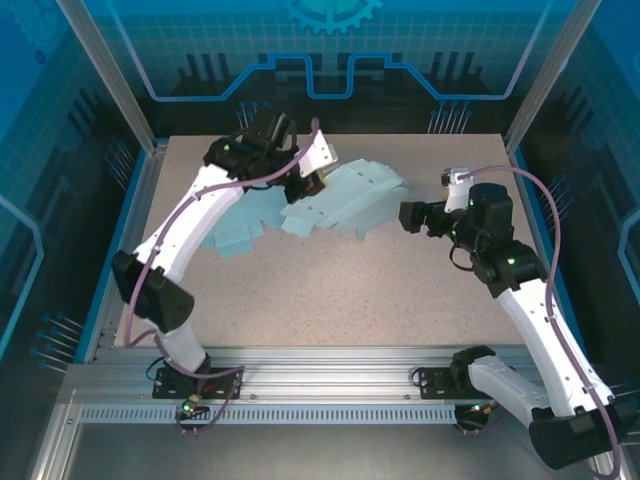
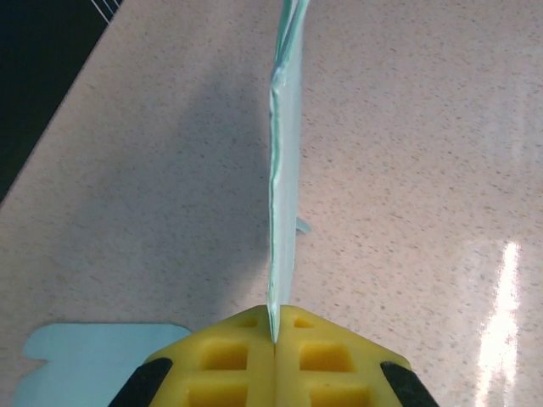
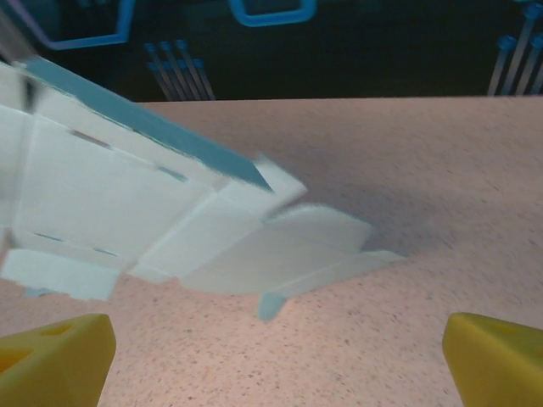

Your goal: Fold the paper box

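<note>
Left arm (image 1: 190, 225) reaches to the far-centre part of the table (image 1: 350, 290). Left pincer (image 1: 305, 185) is clenched on the paper box (image 1: 340, 200). In the left wrist view the yellow pads (image 2: 229, 356) meet on the sheet's near edge, left pincer (image 2: 274, 335) shut tight on it. From there the paper box (image 2: 284, 170) is seen edge-on, standing up off the table (image 2: 407, 170) and running away from the pads.

A blue flap (image 1: 235, 235) lies flat on the table, left of the pincer and below it in the top view. It also shows at the lower left of the wrist view (image 2: 85, 356). Can't tell whether it is part of the same sheet or a separate one.

The box is an unfolded pale blue blank, far-centre of the table, its right side spreading toward the right arm. In the right wrist view the paper box (image 3: 127, 195) is tilted. Its left part is lifted and its rounded flaps reach down to the table (image 3: 424, 170).

Right pincer (image 1: 410, 215) sits just right of the blank, apart from it. Right pincer (image 3: 276, 365) is spread wide, yellow fingertips (image 3: 51, 356) at the frame's two lower corners, grasping nothing.
</note>
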